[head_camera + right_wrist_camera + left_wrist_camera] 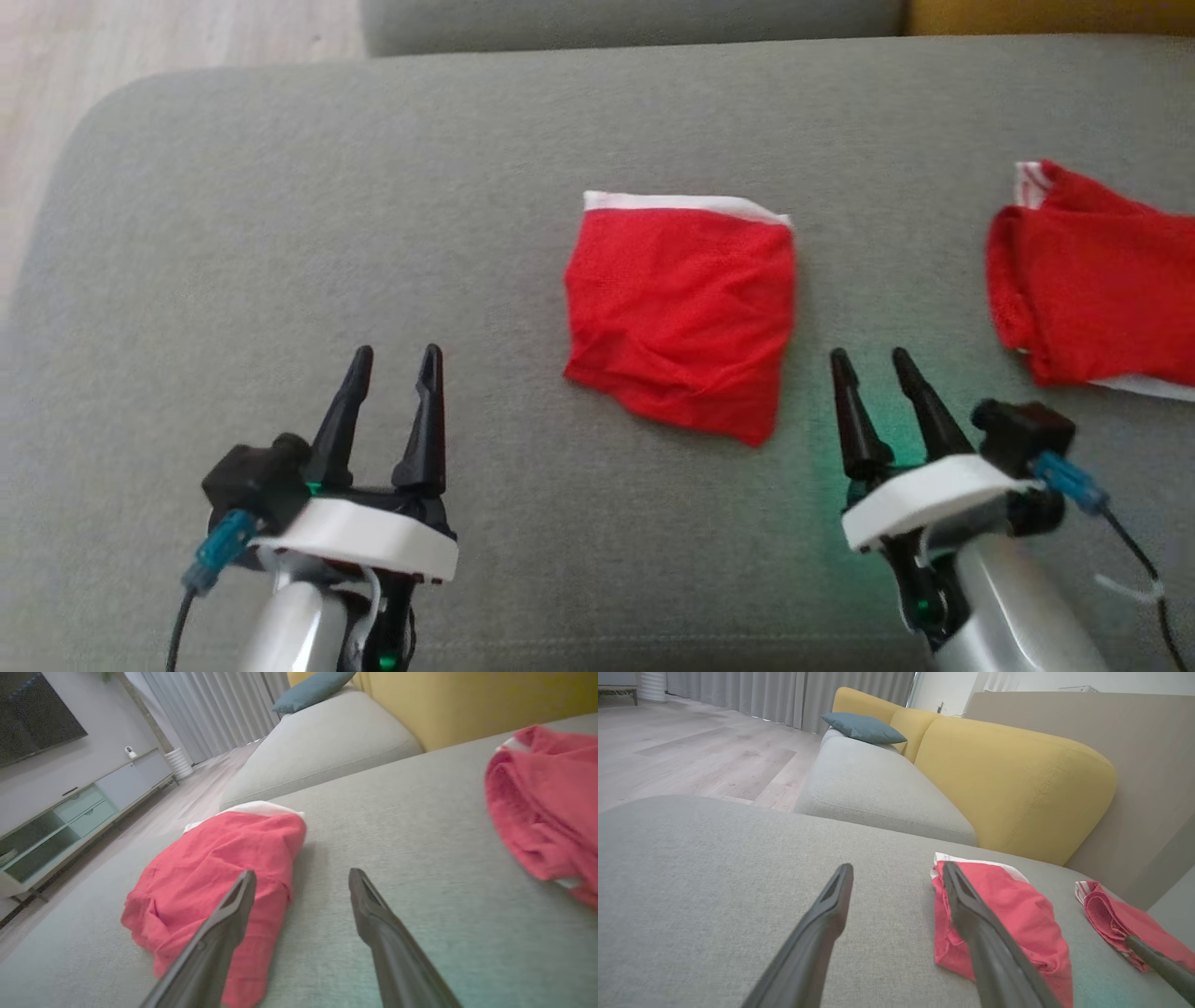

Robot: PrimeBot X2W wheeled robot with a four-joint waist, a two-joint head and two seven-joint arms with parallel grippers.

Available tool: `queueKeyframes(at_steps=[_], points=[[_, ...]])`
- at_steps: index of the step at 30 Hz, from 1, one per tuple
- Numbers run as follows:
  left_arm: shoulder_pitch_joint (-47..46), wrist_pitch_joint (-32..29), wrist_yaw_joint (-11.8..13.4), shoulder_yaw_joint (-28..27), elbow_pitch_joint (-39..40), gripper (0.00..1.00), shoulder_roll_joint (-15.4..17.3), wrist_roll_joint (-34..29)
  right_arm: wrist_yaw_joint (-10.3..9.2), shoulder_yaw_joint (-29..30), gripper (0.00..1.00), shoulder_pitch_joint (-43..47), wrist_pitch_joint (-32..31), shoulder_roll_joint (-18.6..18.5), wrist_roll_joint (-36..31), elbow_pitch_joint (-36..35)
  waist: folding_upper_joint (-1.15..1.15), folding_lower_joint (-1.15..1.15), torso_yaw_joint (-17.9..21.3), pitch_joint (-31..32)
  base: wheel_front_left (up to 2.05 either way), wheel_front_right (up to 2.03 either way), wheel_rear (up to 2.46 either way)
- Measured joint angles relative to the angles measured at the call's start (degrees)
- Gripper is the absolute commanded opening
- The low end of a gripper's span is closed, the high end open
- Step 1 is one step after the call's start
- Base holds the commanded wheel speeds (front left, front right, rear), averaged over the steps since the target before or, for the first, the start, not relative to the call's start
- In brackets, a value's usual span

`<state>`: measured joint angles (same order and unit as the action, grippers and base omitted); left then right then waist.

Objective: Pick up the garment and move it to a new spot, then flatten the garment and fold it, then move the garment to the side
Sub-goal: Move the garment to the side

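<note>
Head view: the red garment (680, 313) is seen folded at the middle of the grey cushion (280, 233), so only the move aside is judged to remain; left gripper (397, 353) and right gripper (869, 355) are held wide apart, empty

The grey sofa cushion (233, 233) carries two things. A folded red garment (681, 313) lies flat near its middle, white band toward the far edge. A second red garment (1092, 289) lies well apart, toward the right side.
</note>
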<state>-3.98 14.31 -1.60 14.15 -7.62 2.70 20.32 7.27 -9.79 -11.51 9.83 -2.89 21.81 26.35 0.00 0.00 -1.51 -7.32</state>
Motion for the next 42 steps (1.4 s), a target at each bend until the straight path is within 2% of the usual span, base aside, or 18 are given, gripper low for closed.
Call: queueKeyframes(at_steps=[15,20,21,22,23,24,31,35,38,42], points=[[-1.37,-0.01,0.00,1.93,-0.29,1.00,0.00,0.59,0.00,0.29,1.00,-10.46,-3.55,-0.07,9.03,14.02,0.00,0.00,-8.75,-4.13,0.00,0.00,0.00],[-1.39,-0.01,0.01,2.12,-0.29,1.00,0.00,0.59,0.00,-0.47,1.00,-13.88,-4.41,-0.38,8.87,18.94,0.00,0.00,-9.97,-5.16,0.00,0.00,0.00],[-1.39,-0.01,0.01,2.11,-0.29,1.00,0.00,0.59,0.00,-0.65,0.85,-14.78,-4.70,-0.46,8.84,20.00,0.00,0.00,-10.00,-5.30,0.00,0.00,0.00],[-1.39,-0.01,0.03,2.08,-0.27,1.00,0.00,0.59,0.00,-0.83,0.48,-15.77,-5.00,-0.54,8.66,20.85,0.00,0.00,-9.91,-5.40,0.00,0.00,0.00],[-1.40,-0.01,0.03,2.02,-0.27,1.00,0.01,0.58,0.00,-1.08,0.16,-16.91,-4.99,-0.63,8.24,21.65,0.00,0.00,-9.70,-5.50,0.00,0.00,0.00],[-1.42,-0.01,0.03,1.99,-0.26,1.00,0.00,0.58,0.00,-1.52,0.00,-17.88,-4.75,-0.66,7.55,22.46,0.00,0.00,-9.41,-5.57,0.00,0.00,0.00],[-2.81,0.00,-0.42,1.60,-0.20,1.00,0.00,0.59,0.00,-3.47,0.00,-19.45,0.51,-0.60,-1.47,25.10,0.00,0.00,-5.90,-5.51,0.00,0.00,0.00],[-3.40,0.00,-0.51,1.55,-0.13,1.00,0.01,0.55,0.00,-5.21,0.00,-20.86,1.79,-1.99,-8.29,23.59,0.00,0.00,-3.21,-5.26,0.00,0.00,0.00],[-3.42,0.00,-0.56,1.45,-0.09,1.00,0.00,0.47,0.00,-7.44,0.00,-21.43,1.68,-5.14,-11.67,20.63,0.00,0.00,-0.95,-5.21,0.00,0.00,0.00],[-3.46,0.00,-0.98,0.83,-0.07,1.00,-0.01,0.13,0.00,-11.65,0.00,-21.87,-1.69,-11.83,-12.38,15.89,0.00,0.00,2.17,-5.24,0.00,0.00,0.00]])
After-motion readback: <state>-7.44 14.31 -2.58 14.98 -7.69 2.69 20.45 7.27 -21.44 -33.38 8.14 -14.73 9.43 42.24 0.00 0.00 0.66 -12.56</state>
